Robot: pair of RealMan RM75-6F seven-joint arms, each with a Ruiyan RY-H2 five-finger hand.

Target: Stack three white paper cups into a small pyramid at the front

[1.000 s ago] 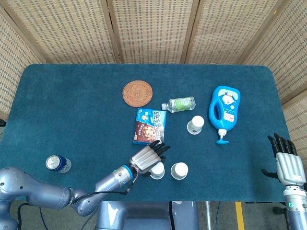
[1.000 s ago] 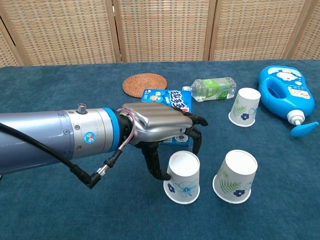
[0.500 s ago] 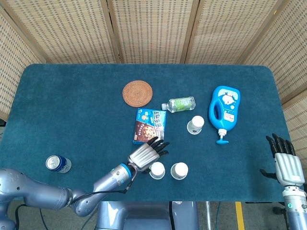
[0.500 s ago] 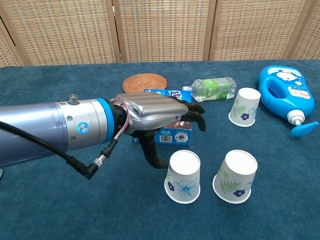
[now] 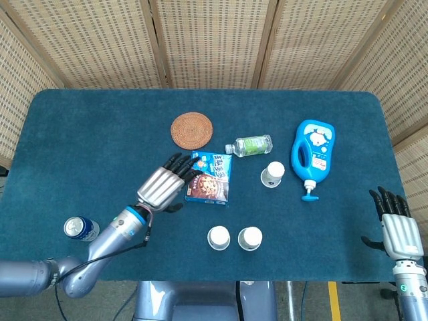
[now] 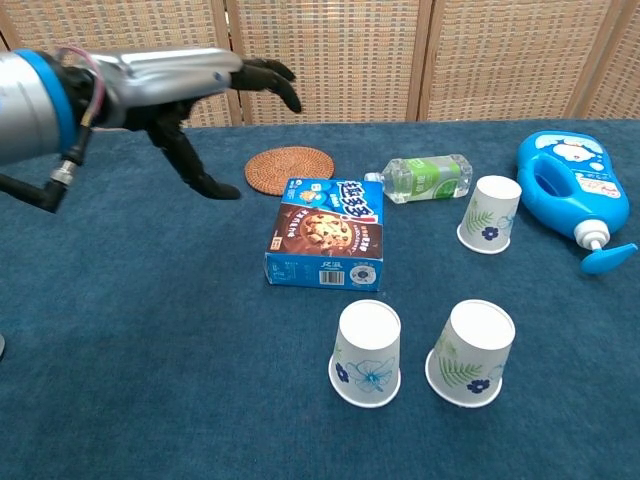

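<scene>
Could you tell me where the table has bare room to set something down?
Bare cloth lies left of the woven coaster and behind the soda can. It is crowded between the biscuit box, water bottle, paper cups and detergent bottle.

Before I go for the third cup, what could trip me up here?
The third cup stands close to the water bottle lying on its side and the blue detergent jug; a wide reach may nudge either. The cookie box lies between the open left hand and the cups. The two front cups are light and upside down, so setting one on top could knock them apart.
</scene>
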